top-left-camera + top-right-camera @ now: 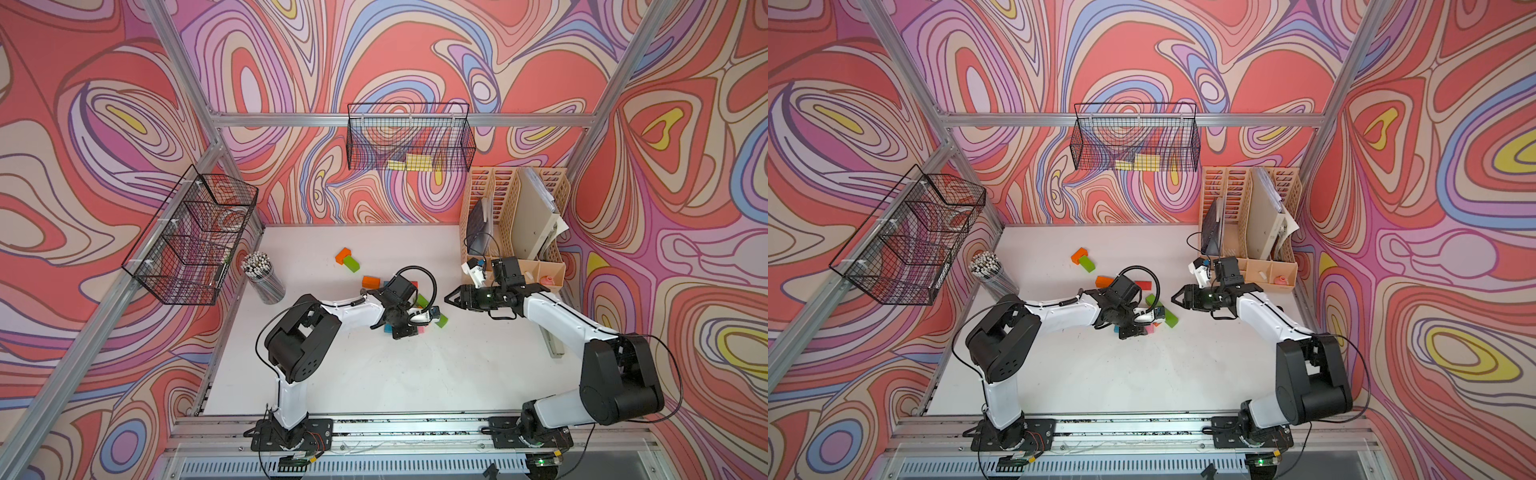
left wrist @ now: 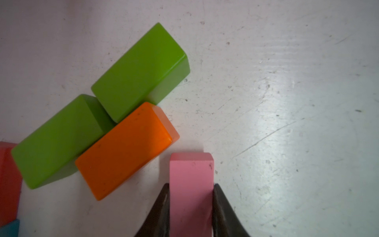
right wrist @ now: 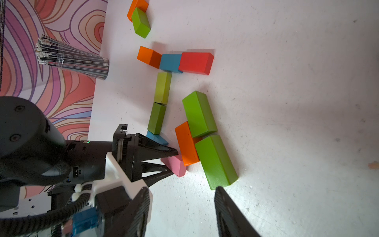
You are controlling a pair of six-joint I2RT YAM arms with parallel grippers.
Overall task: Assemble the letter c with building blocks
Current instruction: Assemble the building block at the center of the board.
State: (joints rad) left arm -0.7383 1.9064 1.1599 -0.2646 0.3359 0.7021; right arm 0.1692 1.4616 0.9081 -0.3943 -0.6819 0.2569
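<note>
Your left arm (image 1: 353, 311) rises from its base, elbow bent sharp, white forearm stretched out toward the middle, wrist pitched down. The left jaws are pinched narrow on the long sides of a pink block (image 2: 190, 184), both fingers (image 3: 162, 148) flat against it. Your right arm (image 1: 557, 318) folds at the elbow, forearm running across toward the left arm. The right jaws stand well apart with nothing between them, tips aimed at the left wrist (image 1: 397, 297), near it but not touching.

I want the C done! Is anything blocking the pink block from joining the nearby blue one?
Likely no: the orange block, two green blocks against it, lies on the pink block's other side, away from that blue block.
</note>
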